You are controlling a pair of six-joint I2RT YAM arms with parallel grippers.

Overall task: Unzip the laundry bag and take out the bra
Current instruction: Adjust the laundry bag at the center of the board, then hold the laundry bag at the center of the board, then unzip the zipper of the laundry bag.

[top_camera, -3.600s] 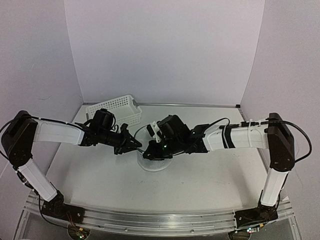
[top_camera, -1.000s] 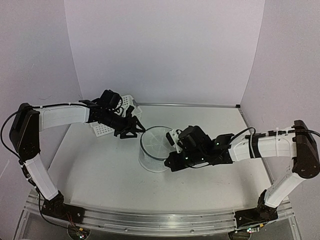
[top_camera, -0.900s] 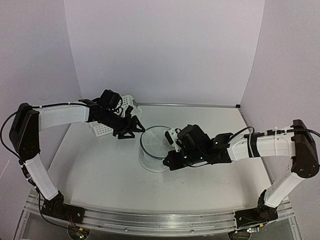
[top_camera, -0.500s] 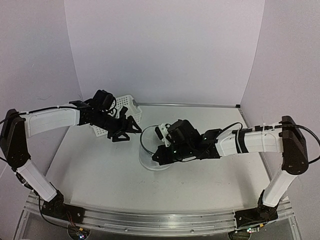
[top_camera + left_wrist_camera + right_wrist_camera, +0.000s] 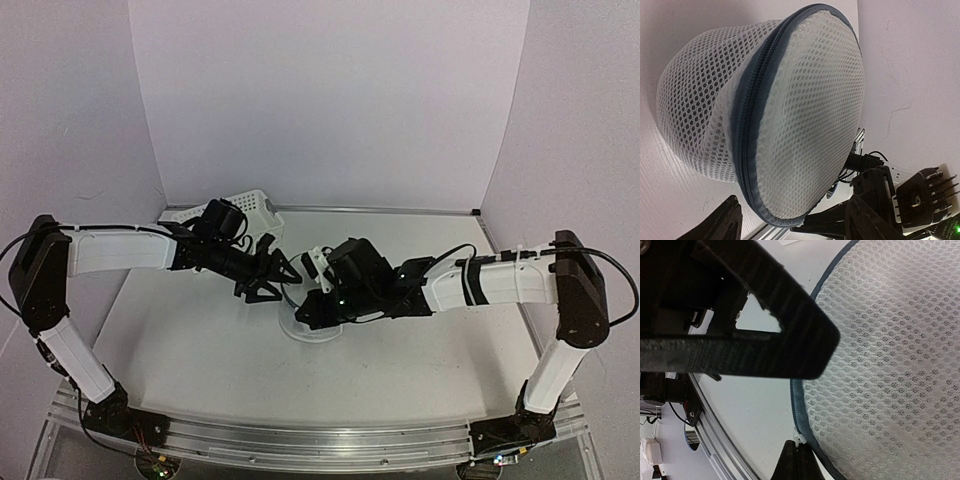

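Centrally in the overhead view, the laundry bag [image 5: 805,100] sits on the bench [image 5: 200,340], half hidden under the right pincer [image 5: 798,452]. That pincer is clenched, its tips at the bag's blue-grey zip [image 5: 747,130] at the bottom of the right wrist view, beside a small pale tab; whether it pinches the tab I cannot tell. The left pincer [image 5: 272,274] is released, its fingers spread just left of the bag. No bra shows through the mesh, so I cannot tell where it is.

Likely trouble: nothing pins the light bag, so a tug on the rim may drag or tip it rather than run the zip. The two pincers sit very close and may knock together, and open fingers could snag the mesh.

No brand, label or readable writing shows, nor on the white basket [image 5: 250,206] at upper left.
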